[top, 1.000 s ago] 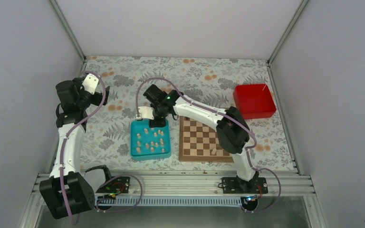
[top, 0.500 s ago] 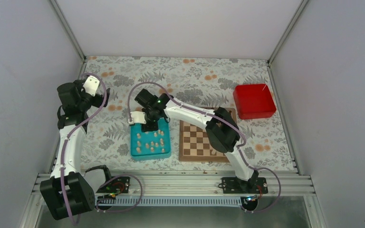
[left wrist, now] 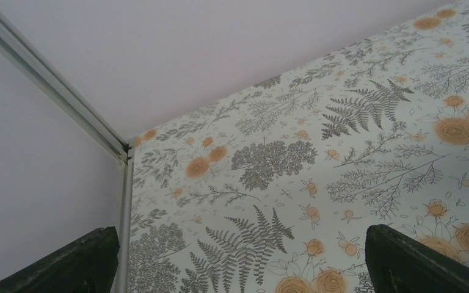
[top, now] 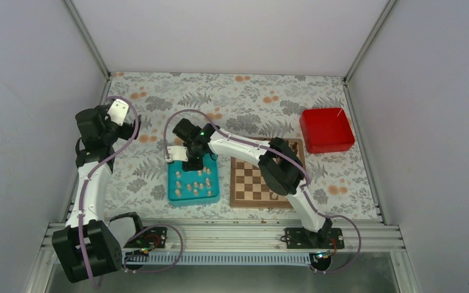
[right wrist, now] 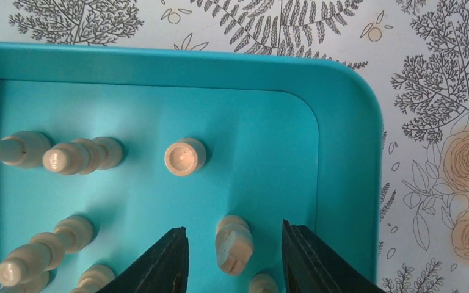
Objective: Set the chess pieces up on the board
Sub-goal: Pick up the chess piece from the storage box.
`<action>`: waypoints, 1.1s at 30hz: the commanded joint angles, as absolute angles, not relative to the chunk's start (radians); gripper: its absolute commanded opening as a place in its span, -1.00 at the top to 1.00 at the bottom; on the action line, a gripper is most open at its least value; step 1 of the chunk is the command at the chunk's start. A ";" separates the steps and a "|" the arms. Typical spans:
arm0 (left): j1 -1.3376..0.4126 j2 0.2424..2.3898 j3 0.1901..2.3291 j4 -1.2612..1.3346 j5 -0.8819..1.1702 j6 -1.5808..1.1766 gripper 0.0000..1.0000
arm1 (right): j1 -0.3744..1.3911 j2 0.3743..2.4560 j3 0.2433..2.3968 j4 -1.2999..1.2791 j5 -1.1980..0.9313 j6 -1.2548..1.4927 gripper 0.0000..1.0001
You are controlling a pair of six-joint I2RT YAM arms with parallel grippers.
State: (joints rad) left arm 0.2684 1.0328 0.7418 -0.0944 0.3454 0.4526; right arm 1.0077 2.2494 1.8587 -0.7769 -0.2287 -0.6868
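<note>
2 arms work at the flowered table (top: 250, 104). At the left, the left gripper (left wrist: 239, 235) hangs above bare tablecloth, its dark fingers (left wrist: 403, 259) spread wide with nothing between them. Toward 4 o'clock from it lies the teal tray (top: 172, 196), which holds the chess pieces (top: 193, 183), standing upright. The right gripper (right wrist: 233, 229) is low inside the tray near 1 rounded corner. Its jaws are apart and straddle 1 upright pale piece (right wrist: 233, 244) with a gap on each side, so it is not clamped. 1 upright piece (right wrist: 185, 156) stands at 11 o'clock from it. The board (top: 253, 183) sits just beside the tray at 3 o'clock, partly under the right arm (top: 281, 171). The red box (top: 326, 129) rests at 1 o'clock from the board.
</note>
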 commanded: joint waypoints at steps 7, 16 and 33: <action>0.276 1.025 0.718 -0.060 0.342 0.459 -1.00 | 1.015 2.284 1.842 -0.769 -0.199 -0.689 0.21; 0.278 1.028 0.716 -0.052 0.347 0.454 -1.00 | 1.016 2.289 1.846 -0.766 -0.218 -0.680 0.41; 0.281 1.030 0.728 -0.055 0.358 0.441 -1.00 | 0.955 1.971 1.681 -0.862 -0.280 -0.653 0.92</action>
State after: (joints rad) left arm 0.2733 1.0359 0.7250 -0.0834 0.3447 0.4545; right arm 0.9916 2.1792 1.7630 -0.8124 -0.2211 -0.6762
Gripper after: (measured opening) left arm 0.999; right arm 0.091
